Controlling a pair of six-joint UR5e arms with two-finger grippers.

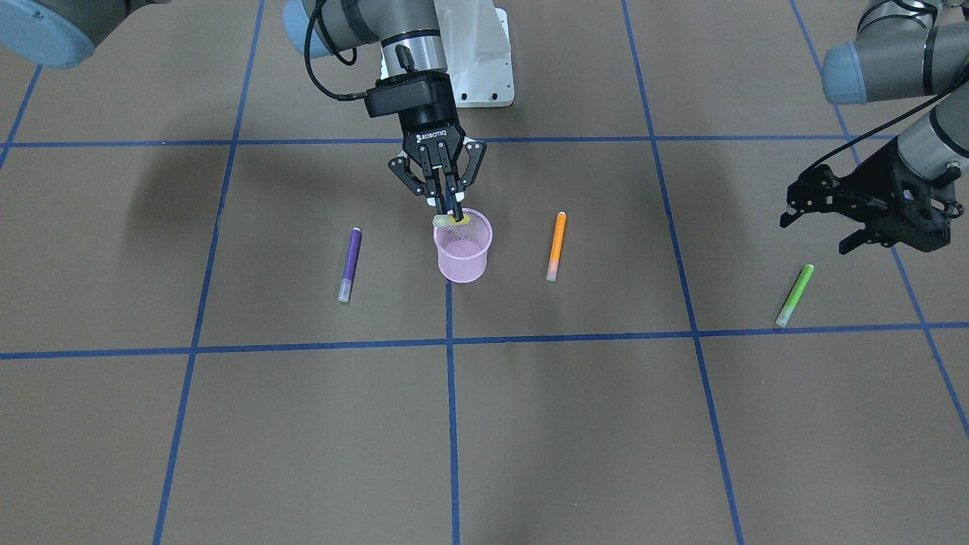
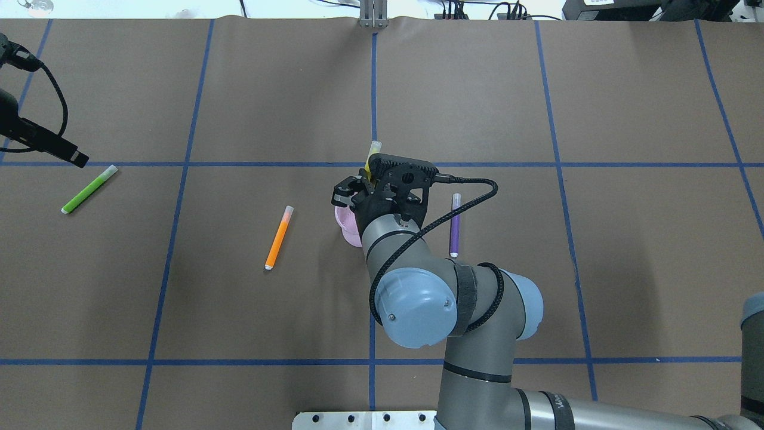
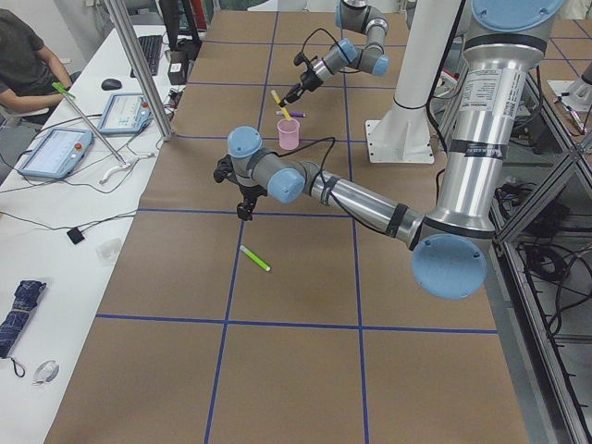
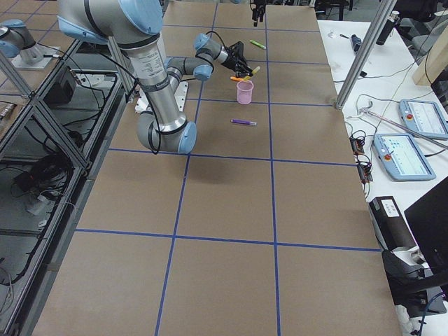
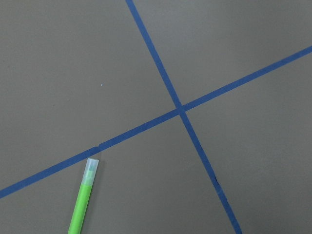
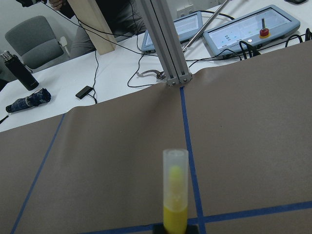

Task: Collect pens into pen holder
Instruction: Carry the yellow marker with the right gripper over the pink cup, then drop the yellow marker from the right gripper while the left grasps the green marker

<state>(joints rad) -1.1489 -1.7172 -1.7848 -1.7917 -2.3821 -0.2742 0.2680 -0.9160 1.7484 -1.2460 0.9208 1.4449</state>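
My right gripper point(image 1: 453, 212) is pressed together on the yellow pen point(image 1: 447, 220), pinching it near its coloured end. The pale cap juts out past the fingers, as the right wrist view shows from close up. I hold that pen at a slant at the rim of the pen holder point(image 1: 463, 253), the pink mesh cup standing upright just above the middle of the front-facing view. Whether the pen's lower end is already inside the cup I cannot tell. The purple pen point(image 1: 350, 265) lies flat on the table point(image 1: 606, 439) to the left of the cup in that view, and the orange pen point(image 1: 556, 246) lies flat to the right of it. Both are near the cup but clear of it, with their caps pointing toward the bottom of the frame. My left gripper point(image 1: 814, 231) hangs at the right edge of the same view with its fingers spread and nothing between them. The green pen point(image 1: 795, 295) lies just below it in the frame, not touched. In the left wrist view that pen rises from the lower left, its cap ending just short of one of the blue tape lines point(image 5: 180, 109).
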